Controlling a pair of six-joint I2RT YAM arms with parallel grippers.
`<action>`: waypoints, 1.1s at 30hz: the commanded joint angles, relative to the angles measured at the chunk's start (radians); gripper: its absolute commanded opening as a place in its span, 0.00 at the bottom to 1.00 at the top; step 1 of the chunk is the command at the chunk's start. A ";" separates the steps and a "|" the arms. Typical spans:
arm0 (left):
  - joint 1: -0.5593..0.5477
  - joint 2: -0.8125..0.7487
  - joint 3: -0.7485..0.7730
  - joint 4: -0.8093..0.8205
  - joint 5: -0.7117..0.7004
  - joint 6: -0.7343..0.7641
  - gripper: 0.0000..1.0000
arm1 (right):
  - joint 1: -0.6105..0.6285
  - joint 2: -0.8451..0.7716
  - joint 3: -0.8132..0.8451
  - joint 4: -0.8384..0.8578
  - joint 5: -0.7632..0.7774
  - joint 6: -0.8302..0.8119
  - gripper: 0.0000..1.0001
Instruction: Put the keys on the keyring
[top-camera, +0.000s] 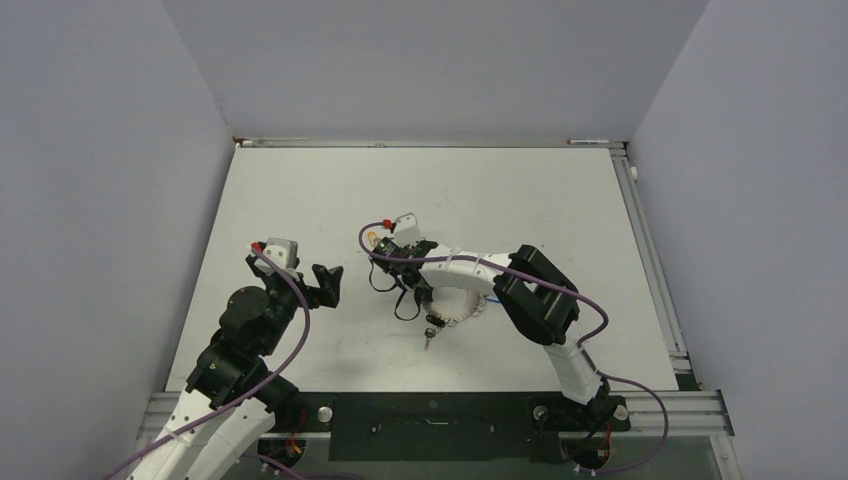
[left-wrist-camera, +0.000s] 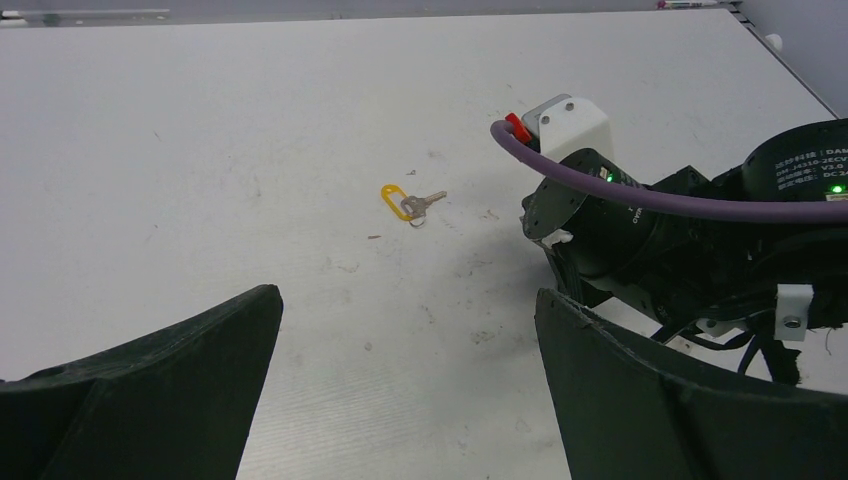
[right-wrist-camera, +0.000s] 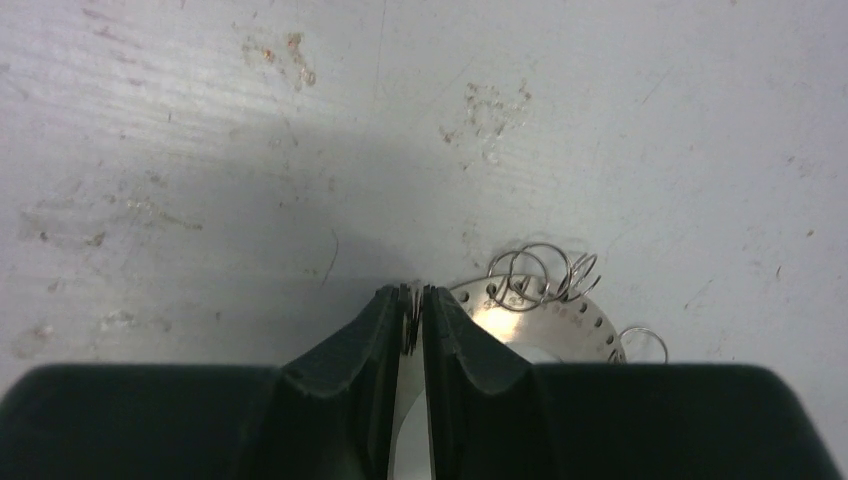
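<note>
A key with a yellow-orange head (left-wrist-camera: 405, 203) lies alone on the white table; the top view shows it (top-camera: 372, 238) just beyond the right wrist. A dark-headed key (top-camera: 430, 335) lies nearer, in front of a silvery perforated disc (right-wrist-camera: 545, 318). My right gripper (right-wrist-camera: 412, 300) points down at the disc's left edge. It is shut on a thin, layered silvery piece seen edge-on, which looks like the keyring (right-wrist-camera: 411, 318). My left gripper (left-wrist-camera: 408, 295) hovers open and empty to the left, apart from both keys.
Small wire rings (right-wrist-camera: 530, 275) hang in the disc's (top-camera: 458, 306) rim holes, and one more ring (right-wrist-camera: 645, 343) sits at its right. The right arm's wrist and purple cable (left-wrist-camera: 640, 195) fill the right of the left wrist view. Rails run along the table's right edge (top-camera: 640, 230).
</note>
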 joint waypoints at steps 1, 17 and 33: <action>0.000 -0.003 0.003 0.033 0.019 0.007 0.96 | -0.003 0.010 -0.006 -0.007 0.010 0.010 0.16; 0.000 0.007 0.003 0.035 0.020 0.008 0.96 | -0.002 -0.202 -0.148 0.159 -0.046 -0.151 0.05; 0.000 -0.002 0.003 0.038 0.041 0.017 0.96 | -0.025 -0.666 -0.416 0.417 -0.450 -0.476 0.05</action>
